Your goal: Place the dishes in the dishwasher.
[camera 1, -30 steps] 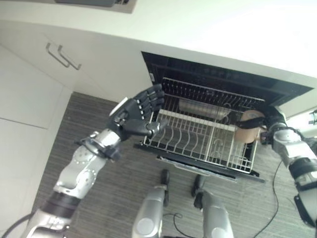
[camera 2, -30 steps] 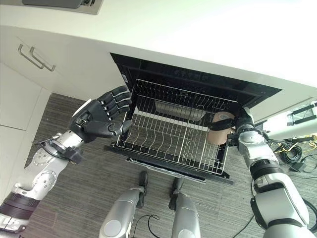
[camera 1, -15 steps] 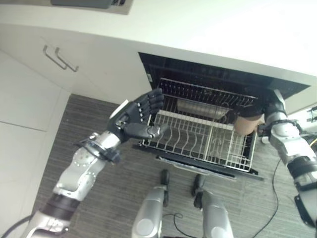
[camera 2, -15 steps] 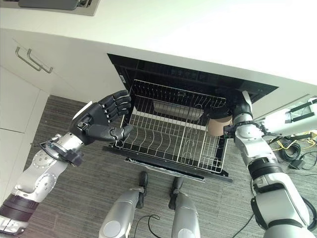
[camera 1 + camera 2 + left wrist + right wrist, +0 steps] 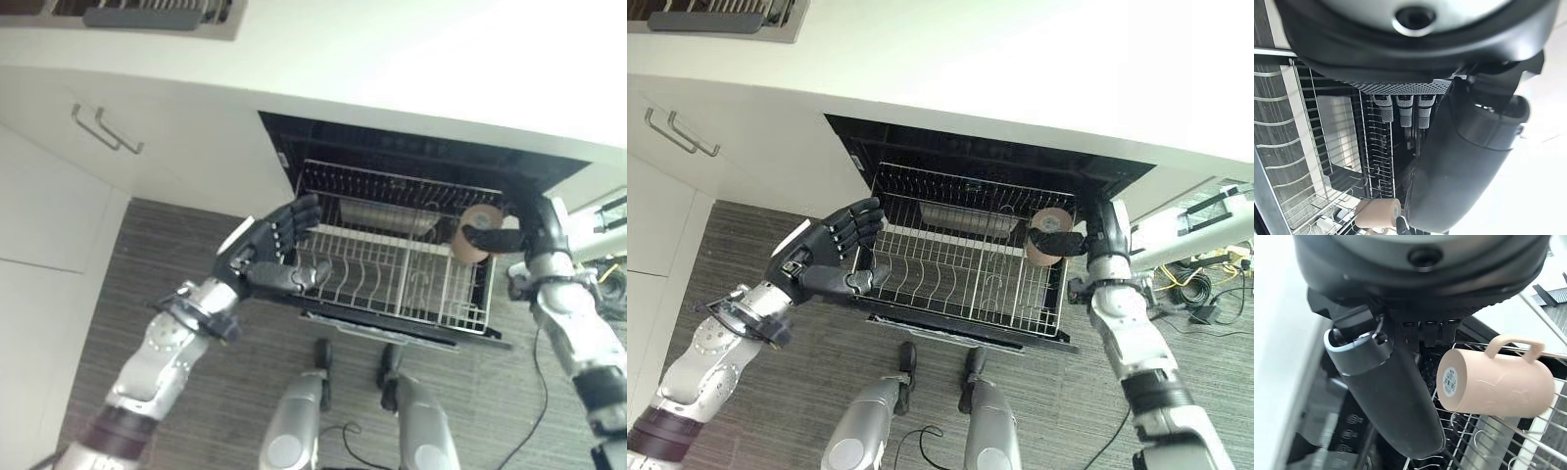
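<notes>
The right hand (image 5: 1095, 235) has lifted off the mug (image 5: 1048, 237), fingers straight, thumb across it. The mug lies on the rack (image 5: 960, 269): placed. The left hand (image 5: 828, 257) stays open.

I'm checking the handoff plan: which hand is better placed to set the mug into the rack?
The right hand: it is by the pink mug at the rack's right rear corner. The left hand is open at the rack's front left, far from it.
</notes>
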Robot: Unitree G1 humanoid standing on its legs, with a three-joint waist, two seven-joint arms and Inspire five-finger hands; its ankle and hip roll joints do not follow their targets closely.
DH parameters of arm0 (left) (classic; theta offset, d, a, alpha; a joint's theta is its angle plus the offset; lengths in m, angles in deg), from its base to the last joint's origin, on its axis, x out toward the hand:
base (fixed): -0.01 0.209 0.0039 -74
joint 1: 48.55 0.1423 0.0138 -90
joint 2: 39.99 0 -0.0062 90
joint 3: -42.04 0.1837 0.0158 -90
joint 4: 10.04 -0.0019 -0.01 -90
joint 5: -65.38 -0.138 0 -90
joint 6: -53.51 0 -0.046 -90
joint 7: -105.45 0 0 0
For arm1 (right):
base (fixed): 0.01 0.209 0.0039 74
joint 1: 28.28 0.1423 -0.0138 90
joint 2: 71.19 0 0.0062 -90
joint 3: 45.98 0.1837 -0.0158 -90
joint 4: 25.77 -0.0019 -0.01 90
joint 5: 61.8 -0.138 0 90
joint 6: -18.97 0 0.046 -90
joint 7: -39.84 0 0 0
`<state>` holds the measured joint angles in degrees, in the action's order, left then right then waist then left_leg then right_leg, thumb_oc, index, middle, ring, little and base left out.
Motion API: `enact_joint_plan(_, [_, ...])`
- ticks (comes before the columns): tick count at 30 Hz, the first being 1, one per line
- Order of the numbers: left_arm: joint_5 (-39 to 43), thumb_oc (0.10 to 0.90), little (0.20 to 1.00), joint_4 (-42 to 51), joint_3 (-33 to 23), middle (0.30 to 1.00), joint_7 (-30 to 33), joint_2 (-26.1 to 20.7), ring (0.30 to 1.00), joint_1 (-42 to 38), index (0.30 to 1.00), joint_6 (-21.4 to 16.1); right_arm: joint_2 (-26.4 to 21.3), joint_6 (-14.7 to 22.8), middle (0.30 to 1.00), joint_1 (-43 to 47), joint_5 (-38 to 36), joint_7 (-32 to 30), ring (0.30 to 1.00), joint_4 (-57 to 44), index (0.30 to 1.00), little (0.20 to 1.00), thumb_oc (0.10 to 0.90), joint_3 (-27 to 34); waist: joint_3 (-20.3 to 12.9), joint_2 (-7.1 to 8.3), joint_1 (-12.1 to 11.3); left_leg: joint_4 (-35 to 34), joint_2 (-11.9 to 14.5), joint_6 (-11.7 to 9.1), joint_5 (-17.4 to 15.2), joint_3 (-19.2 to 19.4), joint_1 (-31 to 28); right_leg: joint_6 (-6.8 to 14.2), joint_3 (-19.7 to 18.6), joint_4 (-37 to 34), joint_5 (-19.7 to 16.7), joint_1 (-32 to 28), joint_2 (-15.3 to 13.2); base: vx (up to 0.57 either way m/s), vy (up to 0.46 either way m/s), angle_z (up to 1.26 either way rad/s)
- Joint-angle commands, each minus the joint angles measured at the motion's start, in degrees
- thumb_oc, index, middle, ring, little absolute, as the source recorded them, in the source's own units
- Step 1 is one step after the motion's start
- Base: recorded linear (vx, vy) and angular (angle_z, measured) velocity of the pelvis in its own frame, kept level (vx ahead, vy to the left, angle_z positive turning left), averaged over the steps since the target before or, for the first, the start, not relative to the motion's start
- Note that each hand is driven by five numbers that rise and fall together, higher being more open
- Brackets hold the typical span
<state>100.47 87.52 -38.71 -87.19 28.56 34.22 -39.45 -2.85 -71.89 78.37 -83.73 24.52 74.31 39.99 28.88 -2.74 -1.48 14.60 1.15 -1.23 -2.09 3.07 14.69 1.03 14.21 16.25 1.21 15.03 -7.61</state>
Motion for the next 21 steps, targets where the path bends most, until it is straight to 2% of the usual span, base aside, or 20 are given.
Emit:
enact_joint_plan(1, [-4.9, 0.800, 0.900, 7.6, -4.4, 0.900, 4.1, 0.8, 0.900, 1.7, 0.900, -8.2, -0.9, 5.8, 0.900, -0.6, 2.8, 0.1, 0.900, -6.4, 0.900, 0.900, 0.800, 2.6, -7.3, 1.77, 0.5, 2.6, 3.8, -2.6, -5.7, 1.1, -0.3, 5.9, -4.6, 0.9, 4.1, -1.4, -0.6, 0.05, 0.004, -0.13])
enact_joint_plan(5, [-6.2, 0.800, 0.900, 7.2, -8.0, 0.900, 7.7, 3.5, 0.900, 4.7, 0.900, -9.4, 3.6, 7.1, 0.900, -6.9, 0.9, 3.5, 0.900, -13.1, 0.900, 0.900, 0.800, 5.5, -8.7, 2.37, 1.4, 2.6, 4.1, -2.5, -5.9, 1.7, -1.4, 5.9, -5.1, 0.9, 4.5, -2.3, -0.1, 0.06, -0.013, -0.17])
enact_joint_plan(6, [-6.0, 0.800, 0.900, 7.5, -9.7, 0.900, 8.9, 5.7, 0.900, 6.6, 0.900, -10.2, 6.0, 7.7, 0.900, -10.2, 0.4, 5.1, 0.900, -16.6, 0.900, 0.900, 0.800, 6.5, -9.5, 2.70, 1.8, 2.6, 4.3, -2.6, -5.9, 1.9, -2.0, 5.8, -5.2, 0.9, 4.8, -3.0, 0.2, 0.08, -0.032, -0.07])
enact_joint_plan(9, [-1.9, 0.800, 0.900, 7.8, -12.2, 0.900, 10.1, 8.9, 0.900, 9.4, 0.900, -11.5, 9.0, 10.7, 0.900, -14.8, -2.3, 8.3, 0.900, -20.7, 0.900, 0.900, 0.800, 8.2, -11.1, 3.22, 2.2, 2.6, 4.5, -2.7, -6.1, 2.2, -3.0, 5.7, -5.3, 0.9, 5.4, -4.3, 0.7, 0.09, -0.035, -0.09])
enact_joint_plan(12, [0.4, 0.800, 0.900, 7.9, -13.5, 0.900, 11.2, 10.8, 0.900, 11.1, 0.900, -13.5, 10.1, 13.9, 0.900, -16.9, -3.3, 8.7, 0.900, -23.4, 0.900, 0.900, 0.800, 9.4, -12.6, 3.46, 2.2, 2.6, 4.7, -2.9, -6.2, 2.4, -3.9, 5.5, -5.2, 0.9, 6.1, -5.5, 1.0, 0.10, -0.032, -0.06])
enact_joint_plan(17, [3.6, 0.800, 0.900, 9.2, -15.9, 0.900, 10.9, 12.6, 0.900, 14.0, 0.900, -14.1, 11.0, 16.4, 0.900, -19.4, -5.4, 9.7, 0.900, -28.3, 0.900, 0.900, 0.800, 11.8, -14.2, 3.40, 2.1, 2.6, 4.7, -2.9, -6.8, 3.1, -5.8, 5.3, -5.2, 0.9, 7.2, -7.2, 1.4, 0.11, -0.042, 0.00])
enact_joint_plan(20, [4.7, 0.800, 0.900, 10.5, -17.0, 0.900, 10.1, 13.1, 0.900, 15.0, 0.900, -14.5, 10.2, 16.6, 0.900, -20.1, -5.5, 9.4, 0.900, -29.7, 0.900, 0.900, 0.800, 12.7, -14.4, 3.30, 2.2, 2.6, 4.5, -3.3, -6.7, 5.8, -8.2, 4.9, -5.1, 0.9, 7.3, -7.6, 1.5, 0.07, 0.013, -0.01])
enact_joint_plan(21, [5.8, 0.800, 0.900, 10.5, -16.2, 0.900, 9.4, 13.2, 0.900, 14.0, 0.900, -15.0, 9.1, 17.6, 0.900, -20.2, -5.4, 8.0, 0.900, -29.3, 0.900, 0.900, 0.800, 13.3, -13.9, 3.71, 2.6, 2.6, 5.8, -4.1, -4.4, 10.2, -8.7, 4.8, -3.5, 0.9, 6.7, -8.2, 0.3, 0.04, 0.054, 0.01])
